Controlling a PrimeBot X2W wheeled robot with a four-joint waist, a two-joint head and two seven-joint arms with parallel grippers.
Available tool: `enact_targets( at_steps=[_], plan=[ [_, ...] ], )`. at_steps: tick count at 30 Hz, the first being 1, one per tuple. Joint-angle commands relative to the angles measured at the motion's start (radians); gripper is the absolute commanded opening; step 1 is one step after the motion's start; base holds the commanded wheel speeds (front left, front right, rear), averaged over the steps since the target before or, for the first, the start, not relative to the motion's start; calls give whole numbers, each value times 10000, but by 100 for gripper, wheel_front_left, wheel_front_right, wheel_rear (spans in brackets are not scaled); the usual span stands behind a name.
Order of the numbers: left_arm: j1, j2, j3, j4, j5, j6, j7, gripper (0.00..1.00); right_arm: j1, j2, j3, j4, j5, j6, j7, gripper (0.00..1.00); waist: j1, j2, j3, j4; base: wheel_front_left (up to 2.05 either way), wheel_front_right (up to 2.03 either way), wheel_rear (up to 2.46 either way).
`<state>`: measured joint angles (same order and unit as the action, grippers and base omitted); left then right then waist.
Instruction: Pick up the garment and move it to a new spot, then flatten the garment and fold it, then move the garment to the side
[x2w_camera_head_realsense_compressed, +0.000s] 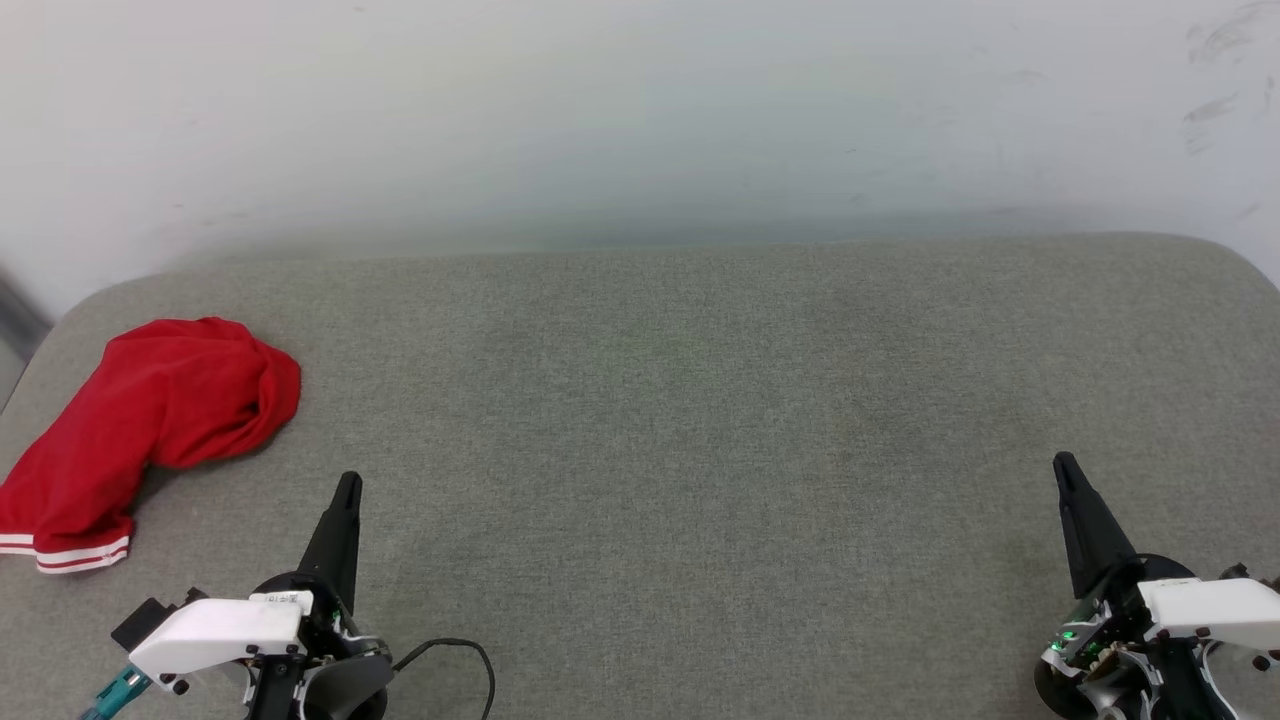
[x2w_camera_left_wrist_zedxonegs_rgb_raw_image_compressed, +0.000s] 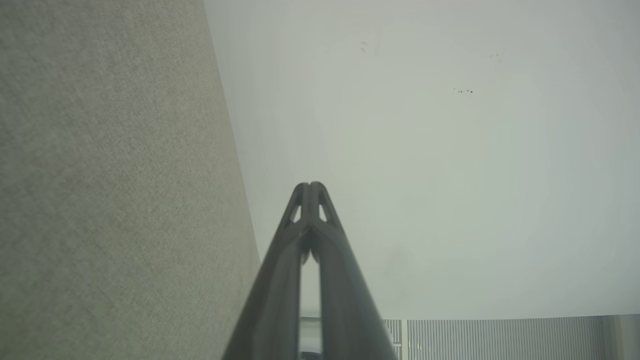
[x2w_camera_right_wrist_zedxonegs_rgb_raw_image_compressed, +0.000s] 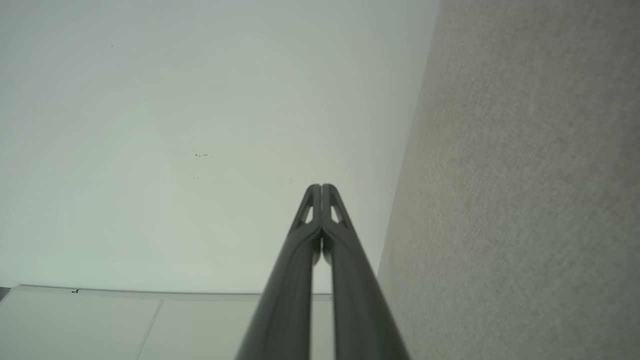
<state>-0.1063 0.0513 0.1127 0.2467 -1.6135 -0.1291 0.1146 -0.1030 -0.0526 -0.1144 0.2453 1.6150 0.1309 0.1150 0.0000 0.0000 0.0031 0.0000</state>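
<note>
The garment (x2w_camera_head_realsense_compressed: 150, 420), red with a red-and-white striped hem, lies crumpled at the left edge of the grey fabric surface (x2w_camera_head_realsense_compressed: 680, 420). My left gripper (x2w_camera_head_realsense_compressed: 348, 485) sits at the lower left, shut and empty, to the right of the garment and apart from it. Far across at the lower right, my right gripper (x2w_camera_head_realsense_compressed: 1064, 465) is also shut with nothing in it. In the left wrist view the left gripper (x2w_camera_left_wrist_zedxonegs_rgb_raw_image_compressed: 310, 186) shows its fingertips pressed together before a pale wall. The right gripper (x2w_camera_right_wrist_zedxonegs_rgb_raw_image_compressed: 321, 187) looks the same in the right wrist view.
A white wall (x2w_camera_head_realsense_compressed: 640, 110) rises behind the surface's far edge. A black cable (x2w_camera_head_realsense_compressed: 460, 655) loops beside the left wrist. The surface's rounded corners show at far left and far right.
</note>
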Motion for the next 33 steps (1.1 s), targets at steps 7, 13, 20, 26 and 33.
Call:
enact_targets(
  at_steps=[7,13,20,26,33],
  plan=[
    [-63,-15,25,-3,14,-34,16,0,-114,42,7,9,-43,-3,4,0,0,0,0,0,0,0,0],
    [-63,-15,25,-3,14,-34,16,0,-114,42,7,9,-44,-3,4,0,0,0,0,0,0,0,0],
    [-63,-15,26,-3,13,-34,16,0,-114,42,7,9,-44,-3,4,0,0,0,0,0,0,0,0],
    [-63,-15,26,-3,13,-34,16,0,-114,42,7,9,-43,-3,4,0,0,0,0,0,0,0,0],
    [316,-36,-97,289,36,3,-81,100,340,4,62,273,-49,-2,-79,100,0,0,6,-2,0,0,0]
  ],
)
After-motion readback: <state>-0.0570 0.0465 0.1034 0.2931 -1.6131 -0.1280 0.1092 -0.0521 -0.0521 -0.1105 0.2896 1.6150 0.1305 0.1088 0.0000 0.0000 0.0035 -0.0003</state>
